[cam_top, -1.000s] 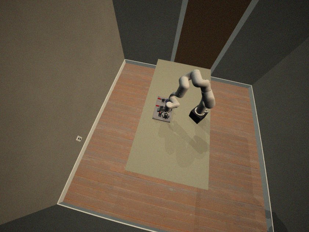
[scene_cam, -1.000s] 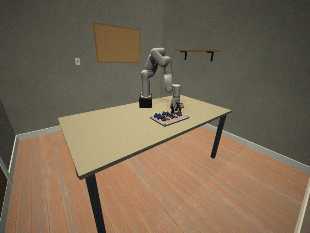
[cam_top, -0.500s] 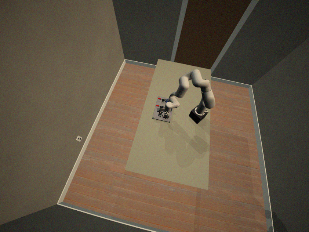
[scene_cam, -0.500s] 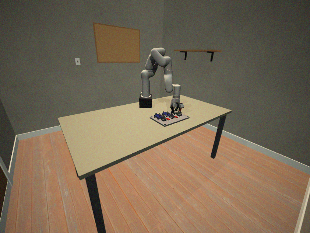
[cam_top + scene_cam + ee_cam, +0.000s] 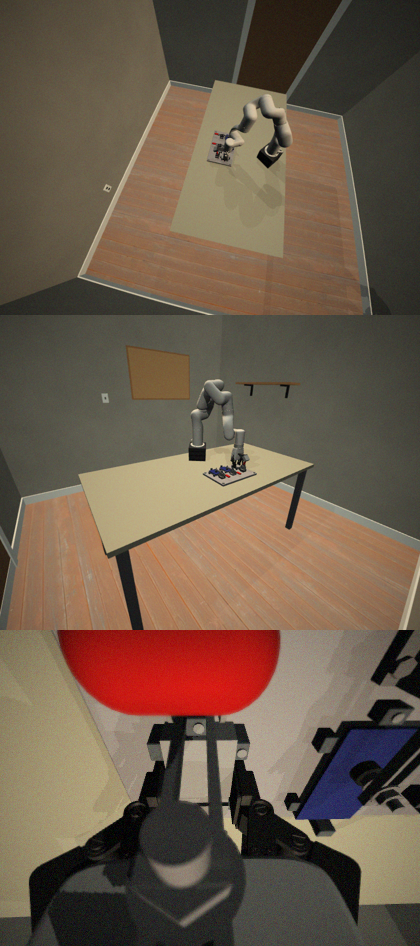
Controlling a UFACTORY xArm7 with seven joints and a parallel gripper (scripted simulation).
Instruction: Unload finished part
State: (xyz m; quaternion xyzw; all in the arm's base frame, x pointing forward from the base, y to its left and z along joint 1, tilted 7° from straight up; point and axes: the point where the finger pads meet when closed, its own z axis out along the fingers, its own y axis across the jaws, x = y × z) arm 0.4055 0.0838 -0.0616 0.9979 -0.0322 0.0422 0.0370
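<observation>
My gripper [image 5: 200, 768] [image 5: 236, 464] [image 5: 223, 156] reaches straight down into the nest at one end of the grey fixture plate [image 5: 300, 705] [image 5: 249, 473] [image 5: 212, 157]. Its fingers are shut on the sides of the pale grey finished part [image 5: 196, 780], which still sits in its nest. That nest's clamp is swung up: its red handle [image 5: 170, 665] and grey spindle [image 5: 175, 845] stand close to the wrist camera and hide most of the part. A blue blank [image 5: 345, 775] [image 5: 223, 468] lies in the neighbouring nest under its black clamp arm [image 5: 367, 775]. The second blue blank [image 5: 214, 471] lies further along.
The fixture plate lies on a beige table [image 5: 152, 491] [image 5: 217, 210], near one long edge. The arm's black base [image 5: 197, 453] [image 5: 269, 156] stands behind the plate. Red handles [image 5: 227, 476] of the other clamps lie flat along the plate's front side.
</observation>
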